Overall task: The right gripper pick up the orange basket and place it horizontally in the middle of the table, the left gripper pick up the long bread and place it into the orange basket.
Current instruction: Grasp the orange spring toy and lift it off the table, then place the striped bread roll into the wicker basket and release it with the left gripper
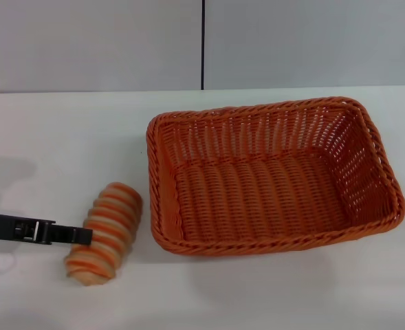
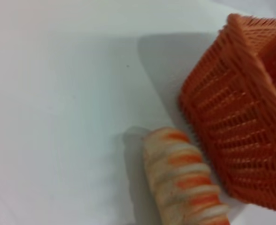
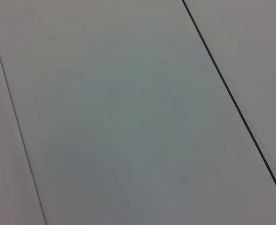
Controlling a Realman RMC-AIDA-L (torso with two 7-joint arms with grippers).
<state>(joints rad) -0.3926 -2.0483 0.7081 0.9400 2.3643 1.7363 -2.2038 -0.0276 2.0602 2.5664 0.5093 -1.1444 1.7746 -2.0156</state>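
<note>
The orange basket [image 1: 162,206] stands upright and empty on the white table [image 1: 58,137], right of centre, with its long side running across the table. The long bread [image 1: 109,230] lies striped face up just off the basket's left end, angled toward the front. My left gripper [image 1: 85,236] reaches in from the left edge as a thin black bar, its tip at the loaf's left side. The left wrist view shows the long bread [image 2: 184,180] close beside the orange basket's corner [image 2: 236,117]. My right gripper is out of view.
A grey panelled wall with a dark vertical seam [image 1: 203,45] rises behind the table's far edge. The right wrist view holds only grey panels [image 3: 128,112] with thin seams. White tabletop extends left of the bread and in front of the basket.
</note>
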